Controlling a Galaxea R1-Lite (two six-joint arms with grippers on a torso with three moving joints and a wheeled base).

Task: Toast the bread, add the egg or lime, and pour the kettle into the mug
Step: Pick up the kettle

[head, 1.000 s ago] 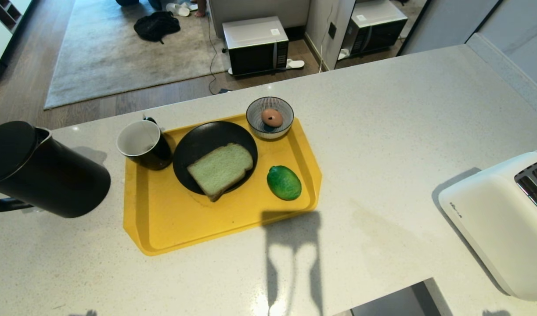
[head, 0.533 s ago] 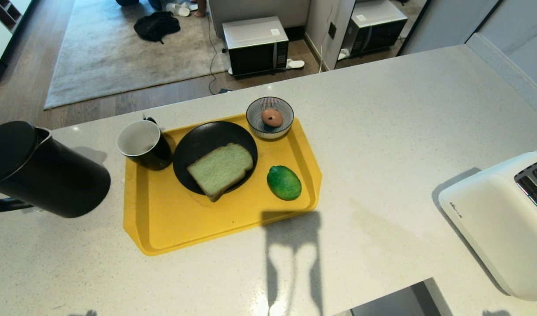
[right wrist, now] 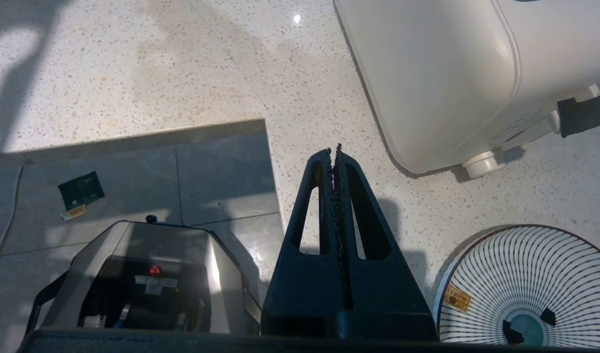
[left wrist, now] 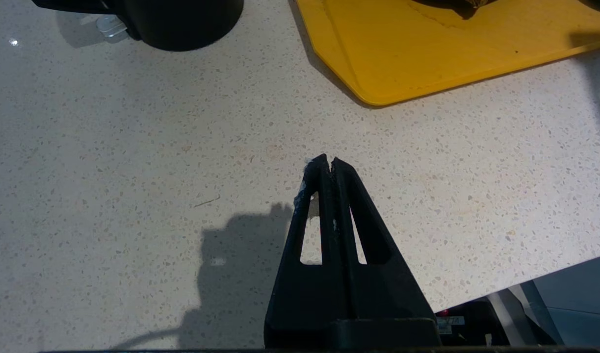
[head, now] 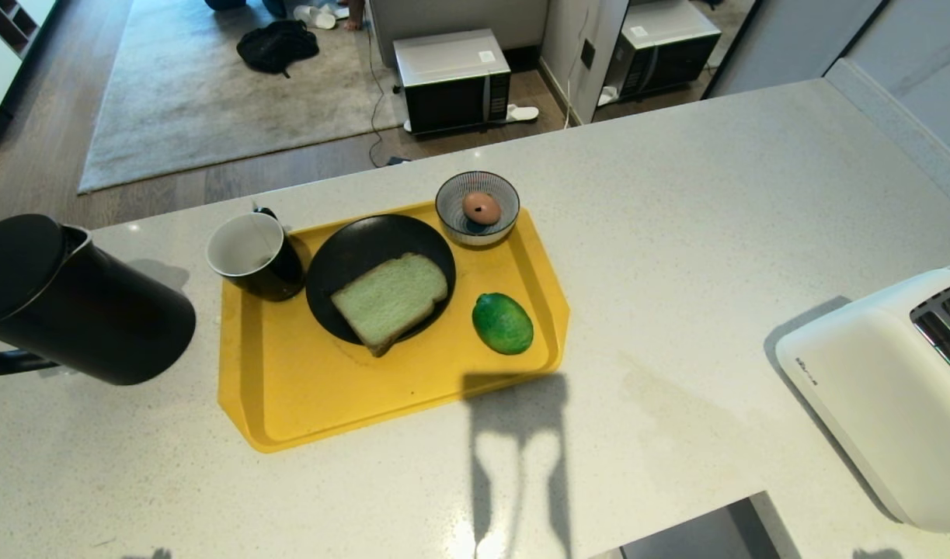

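On a yellow tray a pale green bread slice lies on a black plate. A green lime rests on the tray's right side, and a brown egg sits in a striped bowl at its far corner. The black mug stands at the tray's far left, the black kettle further left on the counter. A white toaster stands at the right. My left gripper hangs shut over bare counter near the tray's corner. My right gripper hangs shut and empty near the toaster's base.
A second striped bowl sits on the counter by the right gripper. The counter's near edge has a notch, with tiled floor and the robot's base below. Beyond the far edge are a rug and a microwave on the floor.
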